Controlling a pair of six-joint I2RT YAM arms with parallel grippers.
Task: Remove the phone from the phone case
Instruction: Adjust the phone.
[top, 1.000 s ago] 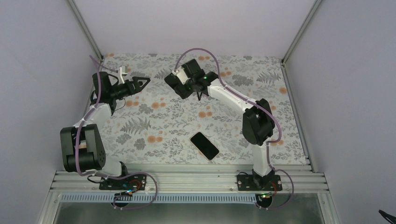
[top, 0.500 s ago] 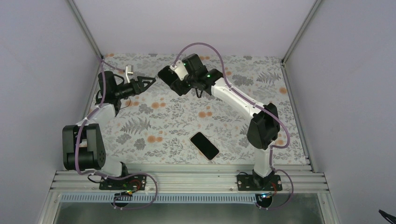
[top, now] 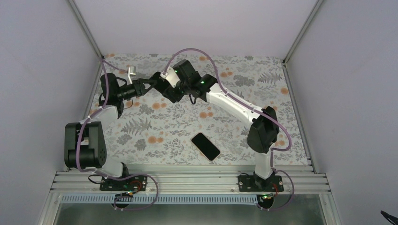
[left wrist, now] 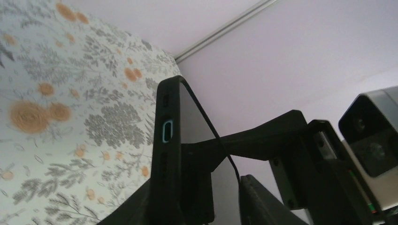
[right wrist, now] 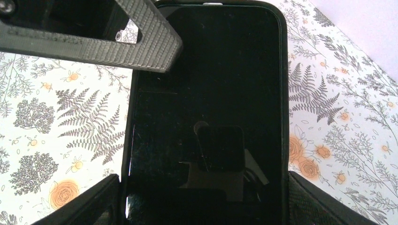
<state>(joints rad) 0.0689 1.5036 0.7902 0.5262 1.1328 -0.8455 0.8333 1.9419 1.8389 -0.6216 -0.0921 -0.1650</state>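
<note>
A black phone [top: 205, 146] lies flat on the floral mat near the front edge, apart from both arms. My right gripper [top: 169, 90] holds another phone in its black case [top: 162, 87] in the air at the back, its fingers clamped across the case's width. In the right wrist view the case [right wrist: 206, 93] fills the space between my right gripper [right wrist: 206, 206] jaws, glossy face to the camera. My left gripper [top: 153, 84] has its jaws closed in on the case's far end. The left wrist view shows that end [left wrist: 164, 154], the phone's port showing through its port cutout, inside my left gripper [left wrist: 195, 208].
The floral mat [top: 155, 126] covers the table between pale side walls and a back wall with metal corner posts [top: 87, 30]. An aluminium rail [top: 187, 180] runs along the near edge at the arm bases. The right arm's elbow [top: 260, 131] stands just right of the phone on the mat.
The right arm carried the case leftward and the left gripper reached right to meet it. The left jaws narrowed from wide open onto the case's end. The phone on the mat stayed put.
</note>
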